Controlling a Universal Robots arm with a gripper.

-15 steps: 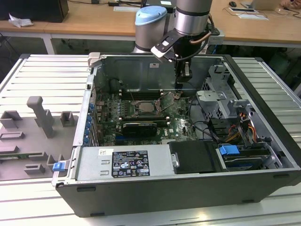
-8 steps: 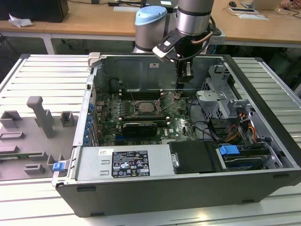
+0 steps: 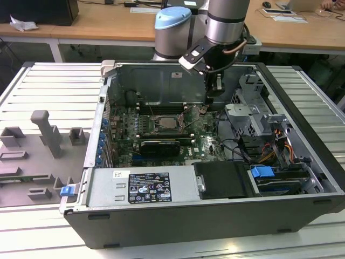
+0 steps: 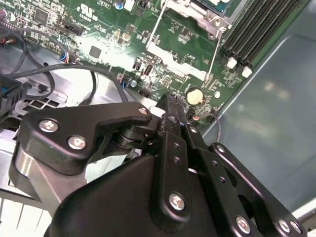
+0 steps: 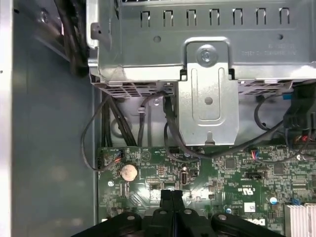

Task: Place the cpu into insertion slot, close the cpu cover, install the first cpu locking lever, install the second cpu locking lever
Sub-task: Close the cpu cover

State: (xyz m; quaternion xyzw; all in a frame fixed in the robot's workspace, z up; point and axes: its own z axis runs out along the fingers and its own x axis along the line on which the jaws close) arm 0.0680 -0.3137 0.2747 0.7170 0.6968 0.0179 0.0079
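Note:
The insertion slot (image 3: 156, 121) sits mid-motherboard in the open computer case, and a pale square face, the cpu (image 3: 168, 123), shows in its centre. I cannot tell how the cpu cover lies. A corner of the socket frame (image 4: 205, 12) appears in the second wrist view, with two thin wire locking levers (image 4: 154, 29) (image 4: 216, 52) stretching out from it over the green board. My gripper (image 3: 214, 100) hangs low over the board to the exterior view's right of the socket, near a coin cell (image 5: 129, 171). Its black fingertips (image 5: 166, 196) are pressed together with nothing between them.
A silvery drive cage (image 5: 207, 44) with black cables (image 5: 123, 128) stands just beyond the gripper. Long black memory slots (image 4: 256, 29) run beside the socket. A black graphics card (image 3: 160, 144) and the power supply (image 3: 143, 186) lie nearer the case front. A grey fixture (image 3: 38, 156) rests outside.

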